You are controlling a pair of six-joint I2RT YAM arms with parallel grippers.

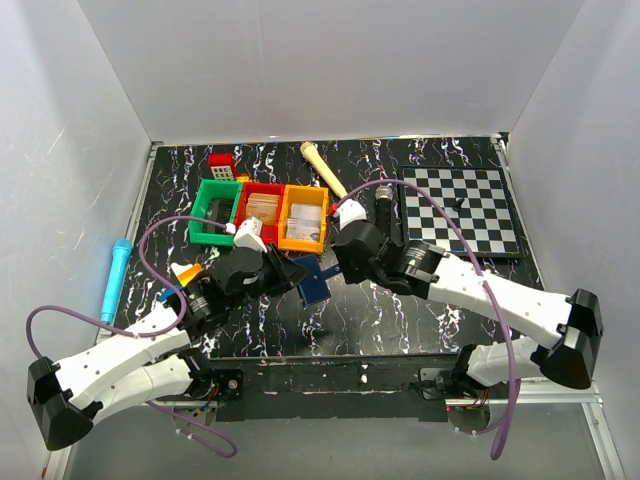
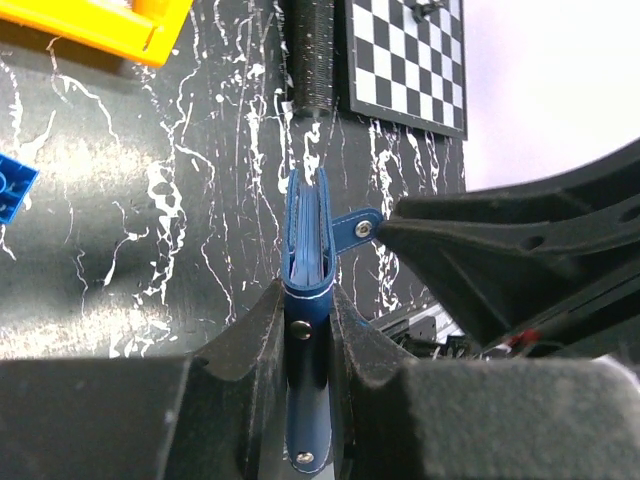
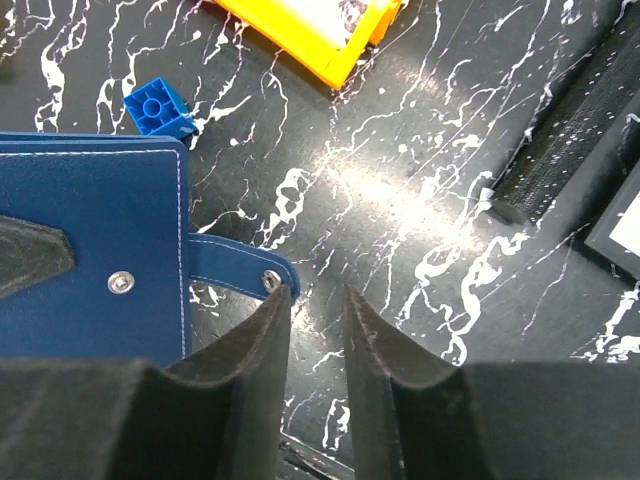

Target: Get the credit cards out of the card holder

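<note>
The navy-blue card holder (image 2: 308, 235) stands on edge above the table, and my left gripper (image 2: 308, 300) is shut on its spine end. Its covers gape slightly, showing a paler lining; the credit cards cannot be made out. The snap tab (image 2: 355, 230) hangs loose to the right. In the right wrist view the card holder (image 3: 90, 250) fills the left side, its tab (image 3: 235, 272) ending just at my right gripper's left fingertip. My right gripper (image 3: 316, 295) is open with only bare table between its fingers. From above, the card holder (image 1: 312, 282) hangs between both grippers.
A small blue toy block (image 3: 157, 108) lies to the left of the holder. Green (image 1: 213, 212), red (image 1: 260, 212) and orange (image 1: 304, 218) bins sit behind. A chessboard (image 1: 465, 210) lies at the back right with a black cylinder (image 1: 385, 208) beside it. A blue marker (image 1: 115, 280) lies far left.
</note>
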